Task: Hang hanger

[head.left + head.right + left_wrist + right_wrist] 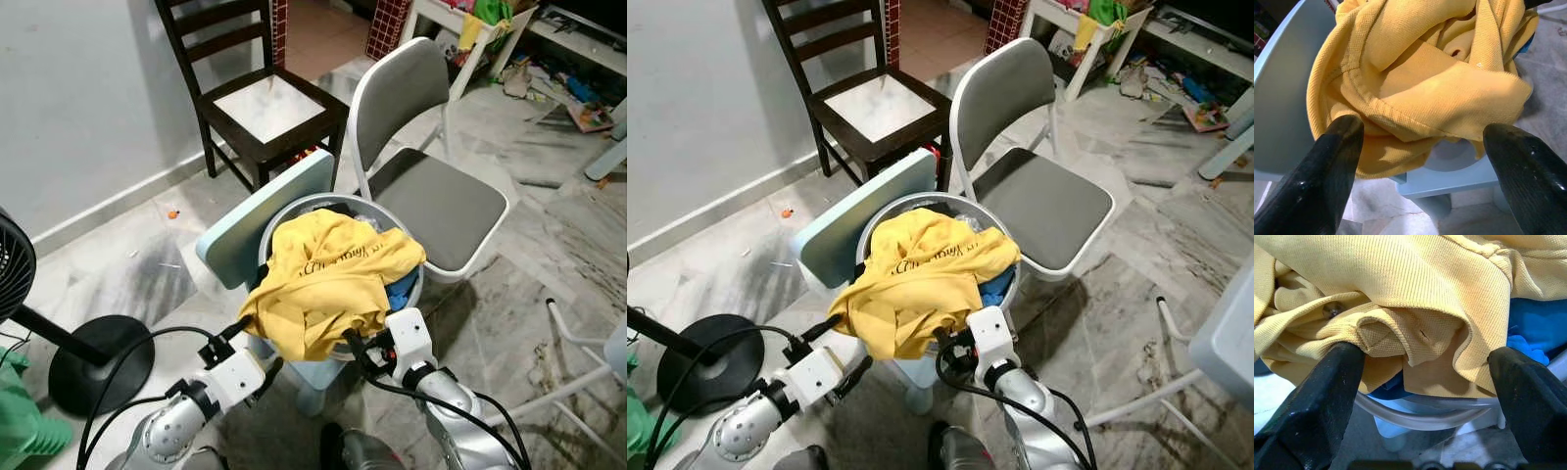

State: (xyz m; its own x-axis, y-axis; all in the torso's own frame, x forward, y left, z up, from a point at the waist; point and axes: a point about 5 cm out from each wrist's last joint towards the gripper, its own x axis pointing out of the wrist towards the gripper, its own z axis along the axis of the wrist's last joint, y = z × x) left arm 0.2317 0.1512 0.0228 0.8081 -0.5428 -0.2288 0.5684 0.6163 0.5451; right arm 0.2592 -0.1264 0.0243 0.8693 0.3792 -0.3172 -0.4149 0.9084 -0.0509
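My left gripper and right gripper both reach the near rim of the bucket, jaws apart, against the yellow shirt heaped over it. The bucket sits on a pale blue stool. I see no hanger.

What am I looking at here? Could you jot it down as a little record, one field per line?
Setting: tiled floor of a home
Main thing: yellow shirt draped over a round basket
Basket rests on: pale blue stool
Also in basket: blue cloth
Left gripper: jaws open, close by the shirt's hanging edge
Right gripper: jaws open, just below the shirt at the basket's rim
Nearby: grey folding chair, dark wooden chair, black fan
Hanger: not made out
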